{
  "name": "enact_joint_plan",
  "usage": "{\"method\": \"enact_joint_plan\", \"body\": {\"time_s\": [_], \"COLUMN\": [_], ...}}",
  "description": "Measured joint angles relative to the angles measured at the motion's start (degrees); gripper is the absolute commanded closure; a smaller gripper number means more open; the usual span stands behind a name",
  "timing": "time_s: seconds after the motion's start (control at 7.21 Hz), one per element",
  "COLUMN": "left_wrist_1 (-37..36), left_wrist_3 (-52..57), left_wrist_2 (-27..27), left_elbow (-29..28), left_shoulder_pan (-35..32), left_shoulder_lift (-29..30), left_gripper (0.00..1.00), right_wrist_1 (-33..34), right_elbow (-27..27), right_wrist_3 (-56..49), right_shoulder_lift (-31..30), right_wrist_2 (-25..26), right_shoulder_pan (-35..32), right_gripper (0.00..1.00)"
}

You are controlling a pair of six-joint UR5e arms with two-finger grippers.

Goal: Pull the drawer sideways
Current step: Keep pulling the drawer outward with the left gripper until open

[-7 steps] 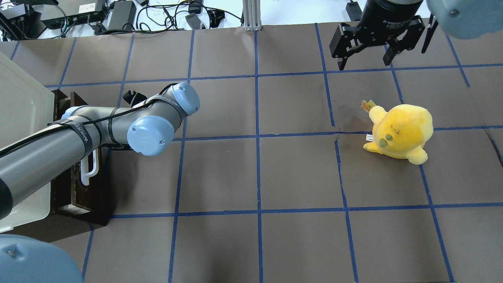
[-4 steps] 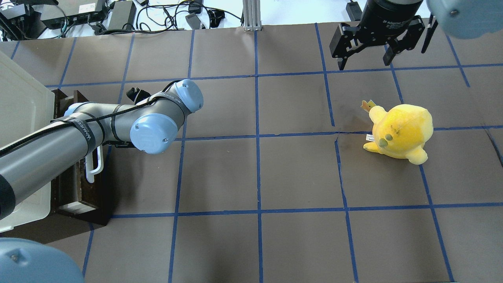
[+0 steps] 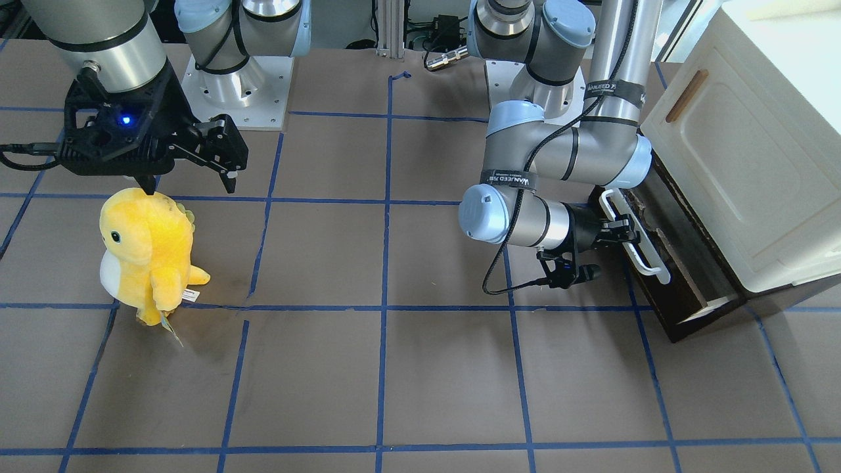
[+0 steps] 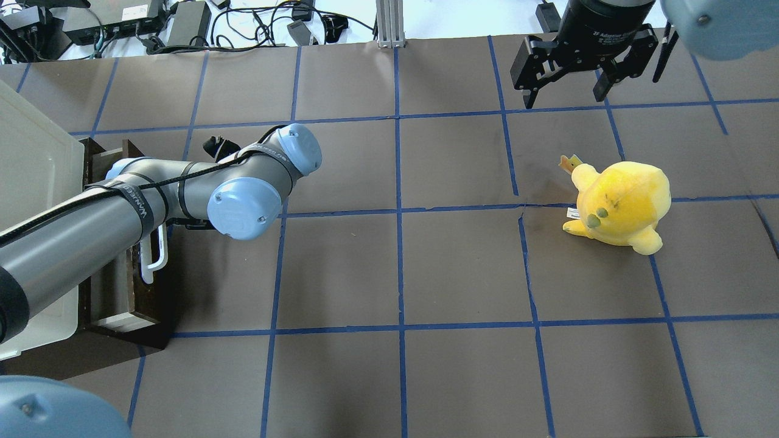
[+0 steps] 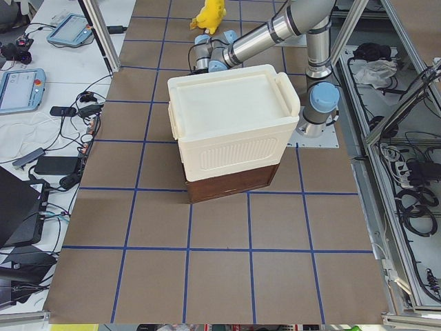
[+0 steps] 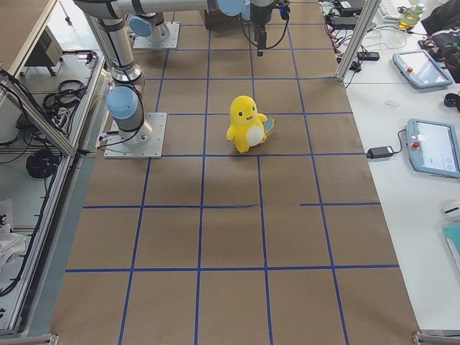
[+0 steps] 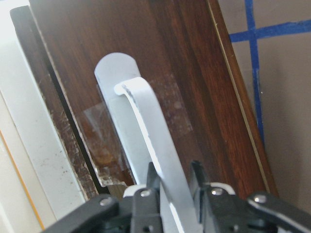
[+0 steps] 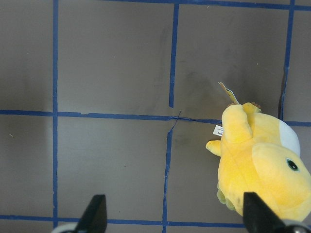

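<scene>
In the front-facing view we find the shallow, dark-brown-fronted wooden drawer (image 3: pixel 663 301) at the robot's left end of the brown paper-covered desk (image 3: pixel 447 368). It sits part-way out from under the tall cream cabinet (image 3: pixel 742 164). The left claw (image 3: pixel 622 231) is pinched on the drawer's long white bar handle (image 3: pixel 647 259), near the bar's middle. The right claw (image 3: pixel 189 185) hangs spread and empty above the yellow plush toy (image 3: pixel 148 253), well apart from the drawer.

From overhead, the left arm covers its own claw, and only the handle's near end shows beside the drawer front. The bar's long axis runs from the robot's side toward the far edge. We judge that the pull goes across that axis, toward the desk's middle on the robot's right.

In the left side view the cabinet hides the drawer front and the grip. The right side view shows the toy standing mid-desk and a bit of the drawer front at the top edge.

Through the left wrist camera we see the claw's jaws pressed on either side of the white bar, with the brown front straight ahead.

The right wrist camera shows two tips wide apart with nothing between them.

The left arm is by far the nearer one.
</scene>
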State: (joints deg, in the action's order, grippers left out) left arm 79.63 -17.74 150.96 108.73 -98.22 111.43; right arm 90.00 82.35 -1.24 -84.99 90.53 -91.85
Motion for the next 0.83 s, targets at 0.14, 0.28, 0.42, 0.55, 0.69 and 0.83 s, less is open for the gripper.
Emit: {"method": "enact_joint_plan", "body": {"time_s": [0.14, 0.28, 0.42, 0.55, 0.69, 0.83], "left_wrist_1": [0.0, 0.0, 0.0, 0.0, 0.1, 0.1], "left_wrist_3": [0.0, 0.0, 0.0, 0.0, 0.1, 0.1], "left_wrist_2": [0.0, -0.3, -0.9, -1.5, -1.9, -2.0], "left_elbow": [0.0, -0.1, -0.4, -0.9, -1.3, -1.5], "left_shoulder_pan": [-0.2, -0.5, -0.9, -1.3, -1.7, -1.9], "left_shoulder_lift": [0.0, -0.1, -0.1, -0.1, -0.1, -0.1], "left_gripper": [0.70, 0.70, 0.70, 0.70, 0.70, 0.70], "right_wrist_1": [0.0, 0.0, 0.0, 0.0, 0.0, 0.0], "right_elbow": [0.0, 0.0, 0.0, 0.0, 0.0, 0.0], "right_wrist_3": [0.0, 0.0, 0.0, 0.0, 0.0, 0.0], "right_shoulder_lift": [0.0, 0.0, 0.0, 0.0, 0.0, 0.0], "right_wrist_2": [0.0, 0.0, 0.0, 0.0, 0.0, 0.0], "right_shoulder_pan": [0.0, 0.0, 0.0, 0.0, 0.0, 0.0], "right_gripper": [0.00, 0.00, 0.00, 0.00, 0.00, 0.00]}}
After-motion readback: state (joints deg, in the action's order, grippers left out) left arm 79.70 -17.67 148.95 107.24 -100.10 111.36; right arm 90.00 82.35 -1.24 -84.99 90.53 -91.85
